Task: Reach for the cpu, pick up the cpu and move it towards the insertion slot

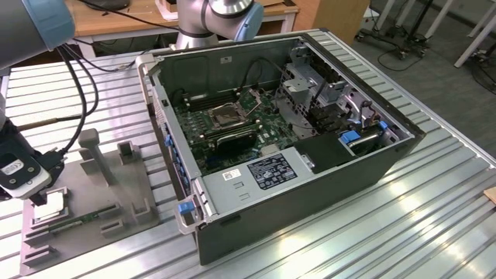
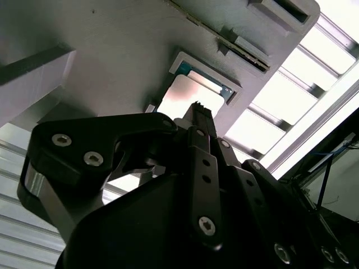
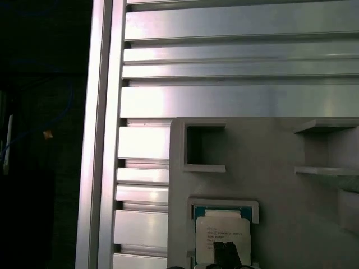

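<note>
The cpu (image 1: 50, 207) is a small pale square chip lying in a shallow square recess at the middle of the grey tray's left edge. In both wrist views its silvery face (image 2: 185, 96) (image 3: 220, 232) shows inside the recess, with a green rim along one side. My gripper (image 1: 36, 196) hangs right over it, and its dark tip (image 2: 198, 110) (image 3: 228, 253) is at the chip's face. I cannot tell whether it touches. The insertion slot (image 1: 227, 115), a shiny square frame with a dark centre, sits on the green board inside the open computer case, far from the gripper.
A long green memory stick (image 1: 78, 221) lies on the tray beside the cpu. Grey posts (image 1: 92, 152) rise from the tray's back half. The open computer case (image 1: 310, 174) stands at the exterior view's right on a ribbed metal table (image 1: 403, 232). Cables (image 1: 81, 87) hang by the arm.
</note>
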Robot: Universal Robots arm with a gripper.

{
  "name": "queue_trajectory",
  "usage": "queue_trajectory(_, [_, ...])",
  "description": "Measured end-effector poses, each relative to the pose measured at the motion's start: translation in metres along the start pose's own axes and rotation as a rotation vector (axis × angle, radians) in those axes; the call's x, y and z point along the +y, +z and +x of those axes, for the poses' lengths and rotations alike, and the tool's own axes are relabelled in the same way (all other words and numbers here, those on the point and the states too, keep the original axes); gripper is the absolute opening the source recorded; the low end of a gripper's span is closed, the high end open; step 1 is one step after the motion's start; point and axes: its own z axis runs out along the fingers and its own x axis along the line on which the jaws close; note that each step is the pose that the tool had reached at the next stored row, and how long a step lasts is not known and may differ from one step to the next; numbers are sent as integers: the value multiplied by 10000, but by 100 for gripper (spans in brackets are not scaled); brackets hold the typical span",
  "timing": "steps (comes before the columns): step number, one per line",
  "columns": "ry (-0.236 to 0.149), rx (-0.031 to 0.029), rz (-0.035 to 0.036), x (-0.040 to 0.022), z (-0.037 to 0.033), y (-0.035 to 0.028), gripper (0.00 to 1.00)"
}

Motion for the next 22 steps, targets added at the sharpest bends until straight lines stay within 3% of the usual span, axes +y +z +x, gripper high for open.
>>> queue_trajectory(10, [0, -8, 1, -1, 0, 47, 11])
queue_trajectory(13, [0, -37, 0, -1, 5, 59, 11])
queue_trajectory(22, [-1, -49, 0, -5, 10, 66, 11])
